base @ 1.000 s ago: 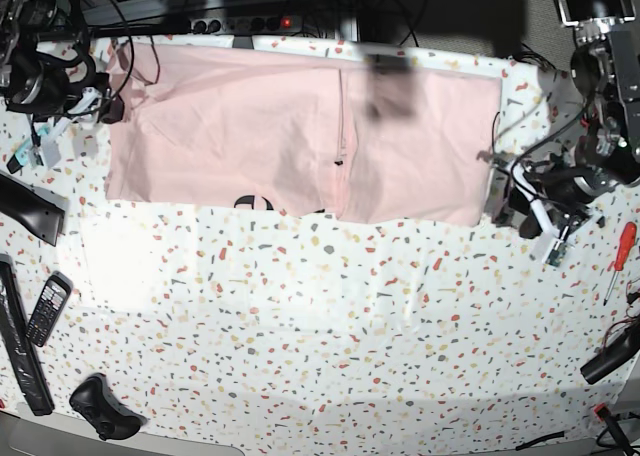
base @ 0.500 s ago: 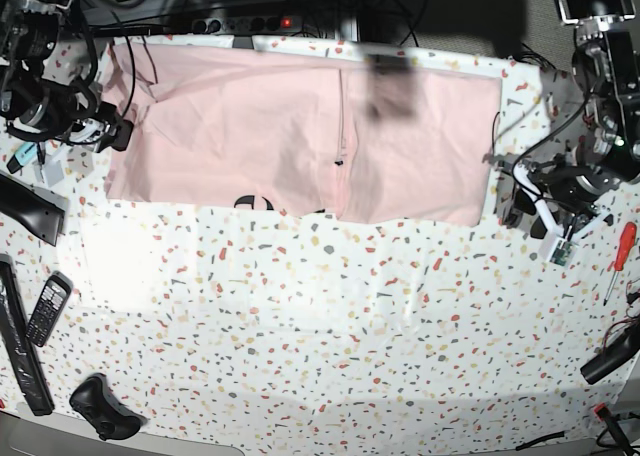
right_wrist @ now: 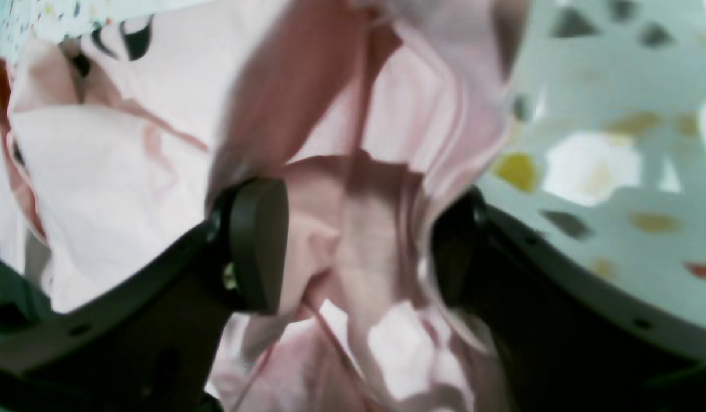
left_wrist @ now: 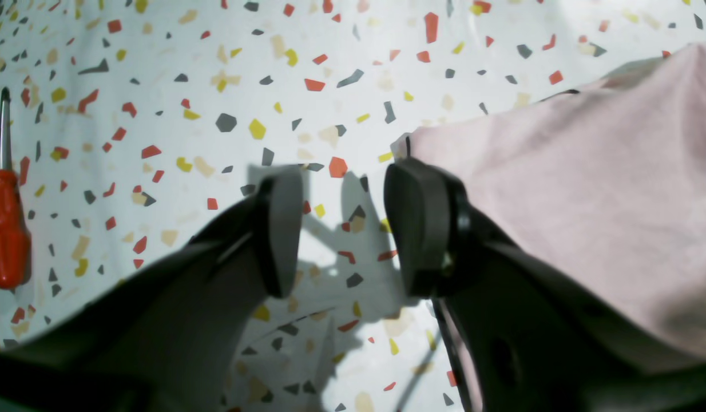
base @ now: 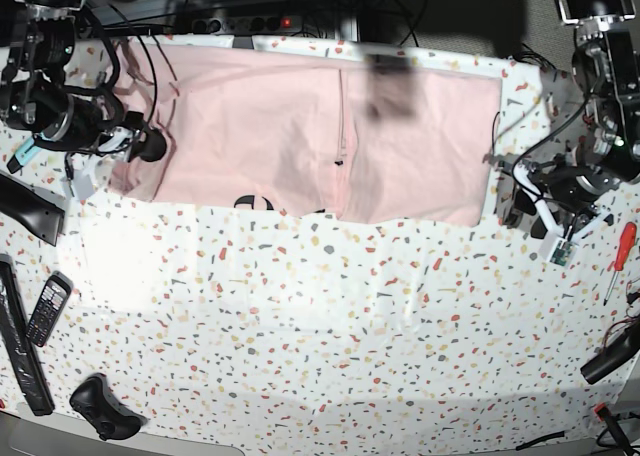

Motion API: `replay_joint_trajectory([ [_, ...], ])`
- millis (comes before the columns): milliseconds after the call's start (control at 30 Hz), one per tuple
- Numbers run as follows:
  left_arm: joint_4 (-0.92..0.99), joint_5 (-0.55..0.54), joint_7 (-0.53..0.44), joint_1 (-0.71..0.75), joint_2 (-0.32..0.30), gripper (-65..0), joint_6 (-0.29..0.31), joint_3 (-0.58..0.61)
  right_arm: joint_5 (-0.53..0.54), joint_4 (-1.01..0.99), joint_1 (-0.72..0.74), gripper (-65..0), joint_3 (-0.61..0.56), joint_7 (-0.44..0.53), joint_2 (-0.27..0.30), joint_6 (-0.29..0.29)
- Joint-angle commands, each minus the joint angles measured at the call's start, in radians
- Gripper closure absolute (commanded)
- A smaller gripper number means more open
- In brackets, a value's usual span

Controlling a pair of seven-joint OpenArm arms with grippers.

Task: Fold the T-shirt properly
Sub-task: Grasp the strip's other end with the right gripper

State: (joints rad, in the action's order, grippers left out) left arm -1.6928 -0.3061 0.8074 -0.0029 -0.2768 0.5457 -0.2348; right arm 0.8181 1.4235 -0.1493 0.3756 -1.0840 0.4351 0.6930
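The pale pink T-shirt [base: 300, 136] lies as a wide folded band across the far part of the speckled table, with a bit of black lettering [base: 255, 203] peeking out at its near edge. My right gripper [base: 145, 146] is on the shirt's left end. In the right wrist view it [right_wrist: 359, 249] stands open, with bunched pink cloth [right_wrist: 130, 171] between the wide-apart fingers. My left gripper [base: 520, 201] is at the shirt's right near corner. It [left_wrist: 341, 229] is open over bare table, one finger beside the cloth's corner [left_wrist: 587, 189].
A red-handled screwdriver [base: 622, 251] lies right of my left arm, also in the left wrist view [left_wrist: 7, 229]. A phone [base: 47, 308], a long black bar [base: 20, 346] and a black controller [base: 100, 406] sit at the left near side. A power strip [base: 250, 23] and cables run behind.
My right arm has moved rightward from beside the table's left edge onto the shirt's left end, pushing that edge inward and bunching it. The left arm has barely shifted.
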Motion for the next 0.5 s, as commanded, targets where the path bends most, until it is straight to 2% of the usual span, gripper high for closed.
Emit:
replay_joint_trajectory([
  [0, -0.017, -0.007, -0.024, -0.014, -0.009, -26.0, 0.0, -0.004, -0.002, 0.002, 0.0, -37.1, -0.015, -0.039, 0.005, 0.005],
  [100, -0.017, -0.007, -0.024, -0.014, -0.009, -26.0, 0.0, -0.004, -0.002, 0.003, 0.0, -28.4, -0.023, -0.039, 0.006, 0.005],
  [300, -0.017, -0.007, -0.024, -0.014, -0.009, -26.0, 0.0, -0.004, -0.002, 0.003, 0.0, -2.1, 0.009, -0.022, 0.008, 0.005],
  [333, -0.017, -0.007, -0.024, -0.014, -0.009, -26.0, 0.0, -0.004, -0.002, 0.003, 0.0, 0.0, 0.025, -0.013, 0.008, 0.005],
  [467, -0.017, -0.008, -0.024, -0.014, -0.009, -26.0, 0.0, -0.004, -0.002, 0.012, 0.0, 0.0, 0.117, 0.003, 0.008, 0.005],
])
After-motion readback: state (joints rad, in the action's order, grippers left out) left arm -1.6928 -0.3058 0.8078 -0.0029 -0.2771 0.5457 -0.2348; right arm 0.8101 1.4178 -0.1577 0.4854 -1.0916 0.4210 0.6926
